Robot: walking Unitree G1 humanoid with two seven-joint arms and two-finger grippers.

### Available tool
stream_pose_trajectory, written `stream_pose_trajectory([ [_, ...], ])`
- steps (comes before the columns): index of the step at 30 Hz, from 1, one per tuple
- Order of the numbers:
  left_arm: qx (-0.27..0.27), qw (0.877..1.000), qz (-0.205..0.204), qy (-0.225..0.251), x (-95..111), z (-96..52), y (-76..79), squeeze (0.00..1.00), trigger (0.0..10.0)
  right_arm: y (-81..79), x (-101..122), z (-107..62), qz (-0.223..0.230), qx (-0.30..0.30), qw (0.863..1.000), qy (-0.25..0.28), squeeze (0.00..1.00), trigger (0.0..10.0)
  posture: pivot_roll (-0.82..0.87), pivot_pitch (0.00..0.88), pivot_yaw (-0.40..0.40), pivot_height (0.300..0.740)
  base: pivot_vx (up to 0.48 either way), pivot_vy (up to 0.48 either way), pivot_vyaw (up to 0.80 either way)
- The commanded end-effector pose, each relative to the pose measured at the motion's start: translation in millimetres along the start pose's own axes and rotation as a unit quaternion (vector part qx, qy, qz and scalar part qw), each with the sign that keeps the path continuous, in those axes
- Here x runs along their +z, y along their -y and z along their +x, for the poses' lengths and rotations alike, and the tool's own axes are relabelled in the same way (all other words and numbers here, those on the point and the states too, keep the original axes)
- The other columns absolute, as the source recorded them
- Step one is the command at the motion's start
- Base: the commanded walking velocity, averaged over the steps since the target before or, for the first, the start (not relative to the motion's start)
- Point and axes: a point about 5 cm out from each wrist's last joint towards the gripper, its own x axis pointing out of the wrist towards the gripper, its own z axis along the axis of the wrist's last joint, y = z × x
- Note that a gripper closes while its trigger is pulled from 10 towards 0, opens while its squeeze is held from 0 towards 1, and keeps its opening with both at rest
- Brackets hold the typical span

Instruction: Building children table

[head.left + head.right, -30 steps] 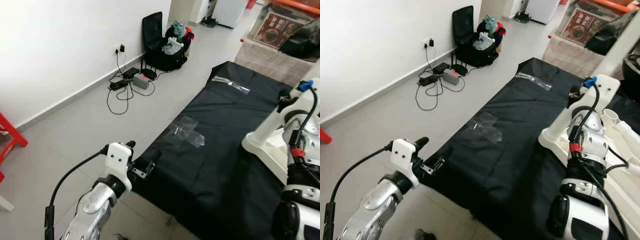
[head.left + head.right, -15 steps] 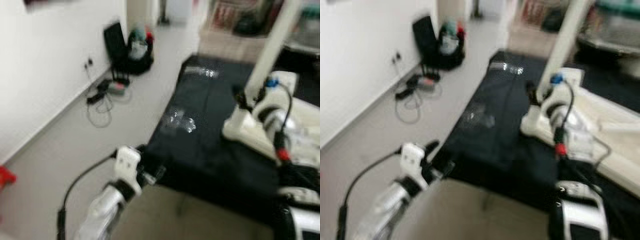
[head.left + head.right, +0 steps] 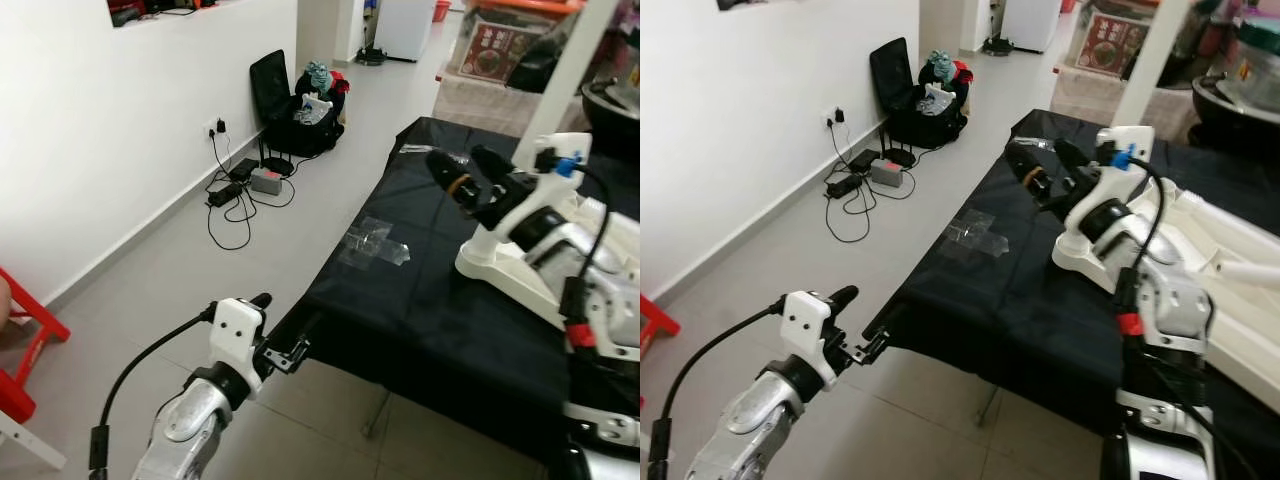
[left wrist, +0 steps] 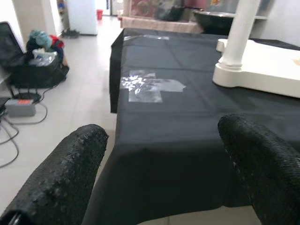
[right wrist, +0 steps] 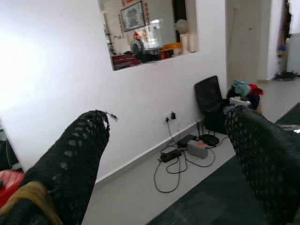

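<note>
A white tabletop piece (image 3: 1230,300) lies on a black-draped work surface (image 3: 420,320), with one white leg (image 3: 560,70) standing up from its corner. My right gripper (image 3: 466,166) is raised over the cloth in front of that corner. It is open and holds nothing, and its fingers point toward the wall. My left gripper (image 3: 287,325) hangs low beside the cloth's near corner. It is also open and holds nothing, and the left wrist view looks between its fingertips (image 4: 70,168) along the cloth. Clear tape (image 3: 372,243) lies flat on the cloth.
An open black bag (image 3: 300,100) with clothes stands by the white wall, with cables and a power strip (image 3: 245,180) on the grey floor beside it. A red stool (image 3: 25,350) is at the far left. A box (image 3: 500,45) and a dark pan (image 3: 615,100) stand beyond the cloth.
The camera has shifted and was blurred half a second ago. My right arm has risen, bringing its open gripper up over the cloth. The left gripper stays by the cloth's corner.
</note>
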Motion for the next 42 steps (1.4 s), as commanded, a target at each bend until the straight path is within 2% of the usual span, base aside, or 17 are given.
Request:
stream_pose_trajectory([
  [1,0.033,0.999,-0.010,-0.015,-0.5,-1.1,-9.4,0.00,10.0,-14.4,-14.8,-4.2,0.015,0.025,0.999,-0.025,0.00,10.0,-0.10,0.021,-0.073,0.740,0.000,0.000,0.00],
  [2,0.033,0.999,-0.010,-0.015,-0.5,-1.1,-9.4,0.00,10.0,-14.4,-14.8,-4.2,0.015,0.025,0.999,-0.025,0.00,10.0,-0.10,0.021,-0.073,0.740,0.000,0.000,0.00],
  [3,0.050,0.999,-0.010,-0.017,0.8,-0.9,-14.9,0.00,10.0,-23.8,-36.6,-8.6,0.010,0.010,0.998,-0.060,0.00,10.0,-0.10,0.023,-0.068,0.740,0.000,0.000,0.00],
  [4,0.050,0.999,-0.010,-0.017,0.8,-0.9,-14.9,0.00,10.0,-23.8,-36.6,-8.6,0.010,0.010,0.998,-0.060,0.00,10.0,-0.10,0.023,-0.068,0.740,0.000,0.000,0.00],
  [5,0.064,0.998,-0.011,-0.019,1.1,-0.6,-19.2,0.00,10.0,-32.1,-60.5,-14.1,0.012,-0.014,0.995,-0.096,0.00,10.0,-0.10,0.021,-0.067,0.740,0.000,0.000,0.00],
  [6,0.071,0.997,-0.006,-0.019,2.4,0.1,-21.8,0.00,10.0,-42.3,-80.2,-19.0,0.035,-0.027,0.991,-0.129,0.00,10.0,-0.10,0.017,-0.062,0.740,0.000,0.000,0.00],
  [8,0.071,0.997,-0.006,-0.019,2.4,0.1,-21.8,0.00,10.0,-42.3,-80.2,-19.0,0.035,-0.027,0.991,-0.129,0.00,10.0,-0.10,0.017,-0.062,0.740,0.000,0.000,0.00],
  [9,0.075,0.997,0.004,-0.020,3.3,0.4,-23.7,0.00,10.0,-51.1,-93.0,-22.8,0.050,-0.033,0.987,-0.150,0.00,10.0,-0.10,0.021,-0.055,0.740,0.000,0.480,-0.80],
  [11,0.079,0.997,0.009,-0.020,4.5,1.7,-25.9,0.00,10.0,-65.6,-105.1,-26.7,0.069,-0.025,0.983,-0.166,0.00,10.0,-0.10,0.008,-0.051,0.740,0.000,0.480,-0.80],
  [14,0.083,0.996,0.020,-0.019,6.2,5.8,-28.2,0.00,10.0,-72.6,-116.2,-29.7,0.067,-0.025,0.981,-0.181,0.00,10.0,-0.10,0.014,-0.044,0.740,0.000,0.480,-0.80],
  [23,0.099,0.995,0.007,-0.010,11.3,10.5,-31.6,0.00,10.0,-75.3,-125.8,-34.6,0.070,-0.043,0.978,-0.193,0.00,10.0,-0.10,0.013,-0.033,0.740,0.000,0.480,-0.80],
  [34,0.111,0.994,-0.004,-0.008,13.2,12.5,-33.6,0.00,10.0,-77.4,-133.0,-30.6,0.057,-0.069,0.975,-0.201,0.00,10.0,-0.10,0.000,-0.030,0.740,0.000,0.000,-0.80],
  [36,0.125,0.992,-0.002,-0.007,11.7,11.3,-38.3,0.00,10.0,-77.2,-133.2,-27.9,0.049,-0.080,0.976,-0.197,0.00,10.0,-0.10,0.000,-0.030,0.740,0.000,0.000,0.00],
  [38,0.125,0.992,-0.002,-0.007,11.7,11.3,-38.3,0.00,10.0,-77.2,-133.2,-27.9,0.049,-0.080,0.976,-0.197,0.00,10.0,-0.10,0.000,-0.030,0.740,0.000,0.000,0.00],
  [39,0.125,0.992,-0.010,-0.008,11.0,11.1,-39.0,0.00,10.0,-77.9,-134.4,-25.6,0.064,-0.077,0.976,-0.196,0.00,10.0,-0.10,0.000,-0.022,0.740,0.247,0.000,-0.53],
  [42,0.124,0.992,-0.013,-0.008,11.4,10.4,-39.3,0.00,10.0,-77.5,-132.9,-24.4,0.054,-0.081,0.977,-0.192,0.00,10.0,-0.10,0.000,-0.021,0.740,0.251,0.000,-0.57],
])
